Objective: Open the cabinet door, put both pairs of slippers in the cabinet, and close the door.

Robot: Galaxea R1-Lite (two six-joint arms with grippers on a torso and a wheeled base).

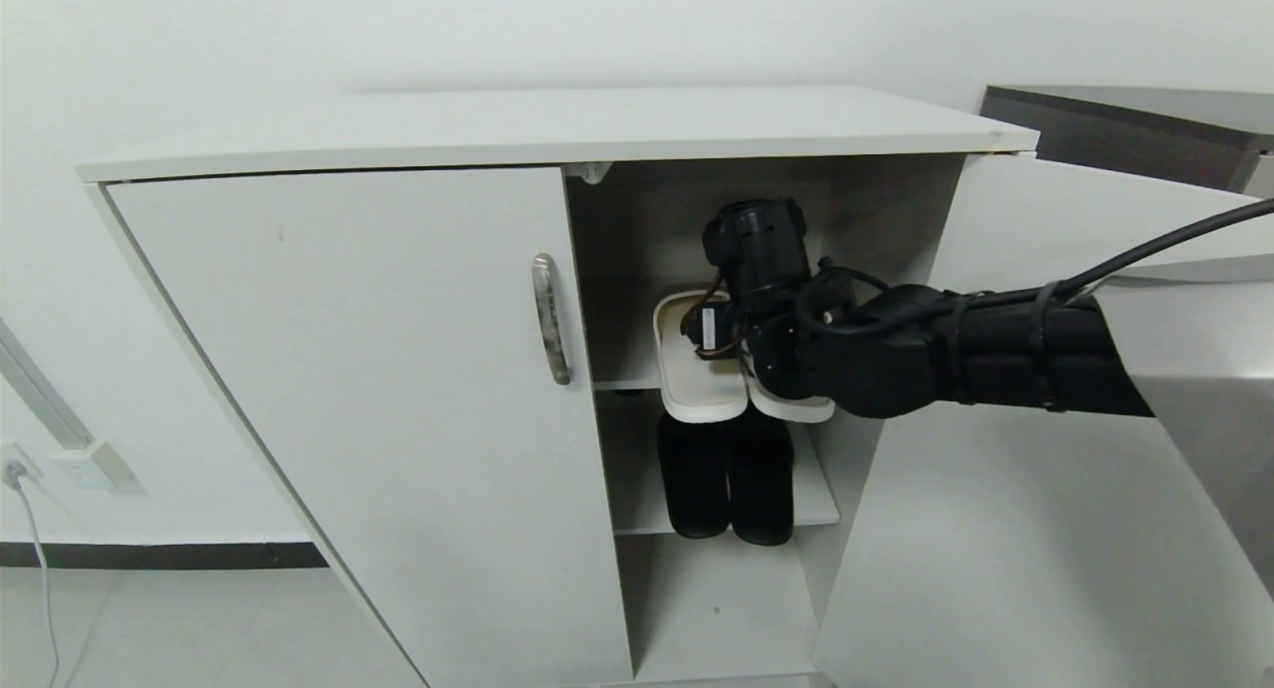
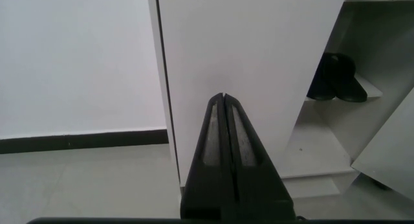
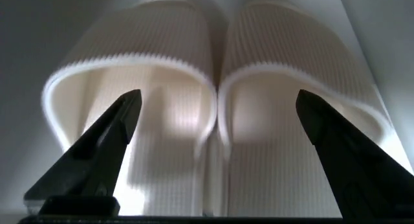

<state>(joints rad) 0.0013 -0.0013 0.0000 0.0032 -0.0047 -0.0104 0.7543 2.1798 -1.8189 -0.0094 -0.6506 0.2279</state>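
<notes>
The white cabinet [image 1: 557, 130] has its right door [image 1: 995, 489] swung open and its left door [image 1: 378, 369] closed. A white pair of slippers [image 1: 702, 394] [image 3: 213, 127] lies on the upper shelf, heels sticking out over the edge. Below it, a black pair of slippers [image 1: 727, 479] [image 2: 336, 78] sits on the shelf underneath. My right arm is inside the cabinet above the white pair. The right gripper [image 3: 218, 100] is open, one finger over each slipper. My left gripper [image 2: 223, 98] is shut with nothing in it, low in front of the closed door.
The closed door carries a metal handle [image 1: 549, 320] at its inner edge. A wall socket [image 1: 90, 464] with a cable sits low on the left wall. A grey-topped piece of furniture [image 1: 1145, 120] stands behind the open door. The bottom compartment [image 1: 717, 608] holds nothing.
</notes>
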